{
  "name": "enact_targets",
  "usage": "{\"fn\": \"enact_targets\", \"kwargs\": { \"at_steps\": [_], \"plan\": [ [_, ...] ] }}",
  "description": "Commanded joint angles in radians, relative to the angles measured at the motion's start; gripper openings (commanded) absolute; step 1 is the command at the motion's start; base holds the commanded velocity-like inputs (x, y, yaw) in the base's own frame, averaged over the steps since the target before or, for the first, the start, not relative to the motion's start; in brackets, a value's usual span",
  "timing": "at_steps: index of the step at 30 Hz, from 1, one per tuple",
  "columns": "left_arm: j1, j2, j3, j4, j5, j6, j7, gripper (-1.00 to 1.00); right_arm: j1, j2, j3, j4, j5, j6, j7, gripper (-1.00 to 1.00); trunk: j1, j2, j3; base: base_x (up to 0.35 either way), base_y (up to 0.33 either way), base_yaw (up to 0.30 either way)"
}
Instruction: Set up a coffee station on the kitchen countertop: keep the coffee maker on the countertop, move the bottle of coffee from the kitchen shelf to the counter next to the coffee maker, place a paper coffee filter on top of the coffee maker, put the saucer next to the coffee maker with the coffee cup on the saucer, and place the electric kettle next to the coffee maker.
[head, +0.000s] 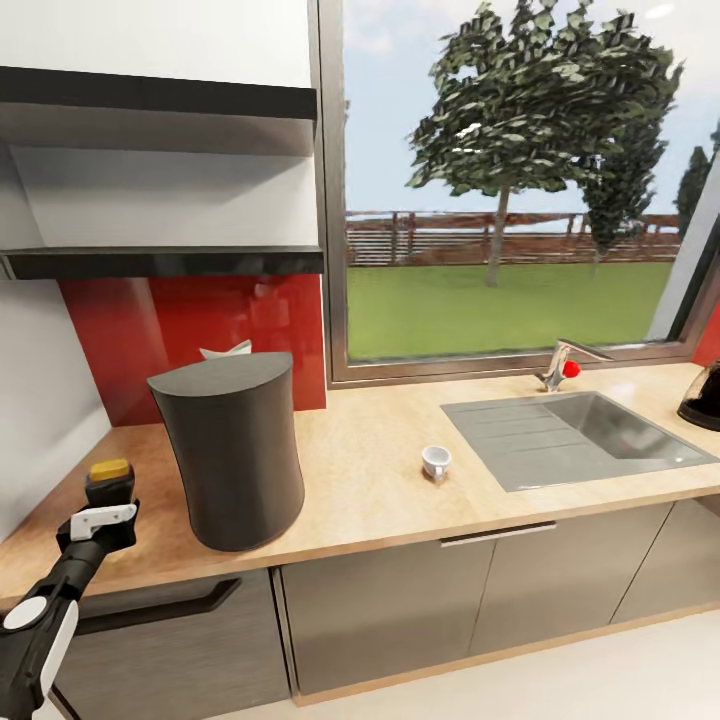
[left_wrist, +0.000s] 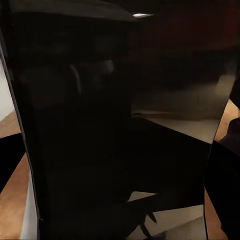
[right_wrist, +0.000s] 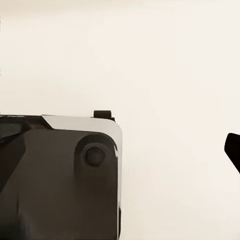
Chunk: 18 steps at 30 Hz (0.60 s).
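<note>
White paper coffee filter (head: 226, 349) half-hidden, perhaps atop coffee maker (head: 233, 452)

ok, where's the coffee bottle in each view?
Head: bottle at lower left, in the left gripper, left of the coffee maker.
Left wrist: likely the dark mass up close.
Right wrist: pale floor and a dark robot part.
Shared landmark: wood countertop, at the left wrist picture's edges.
</note>
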<state>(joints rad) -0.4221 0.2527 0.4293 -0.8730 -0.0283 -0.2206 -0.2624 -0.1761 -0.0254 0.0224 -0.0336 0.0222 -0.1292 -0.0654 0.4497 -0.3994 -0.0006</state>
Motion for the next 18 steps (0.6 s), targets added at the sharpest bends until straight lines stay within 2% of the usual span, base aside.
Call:
{"fn": "enact_targets", "kwargs": {
  "at_steps": [1,10,18],
  "plan": [
    [-0.001,0.000,0.003,0.001,-0.003,-0.003,-0.008,-1.00,0.000,0.000,0.002,0.001,0.002,-0.003,-0.003,1.00,0.000,-0.001,0.000,0.000,0.000,0.000],
    [0.008,0.002,0.011,0.002,-0.001,-0.003,-0.008,-1.00,0.000,0.000,0.002,0.001,0.001,-0.001,-0.005,1.00,0.000,-0.001,0.000,0.144,0.000,0.000],
    [0.014,0.005,0.013,0.002,-0.004,-0.003,-0.008,-1.00,0.000,0.001,0.002,0.001,0.002,0.000,-0.005,1.00,0.000,-0.001,0.000,0.011,0.035,0.000]
  ]
}}
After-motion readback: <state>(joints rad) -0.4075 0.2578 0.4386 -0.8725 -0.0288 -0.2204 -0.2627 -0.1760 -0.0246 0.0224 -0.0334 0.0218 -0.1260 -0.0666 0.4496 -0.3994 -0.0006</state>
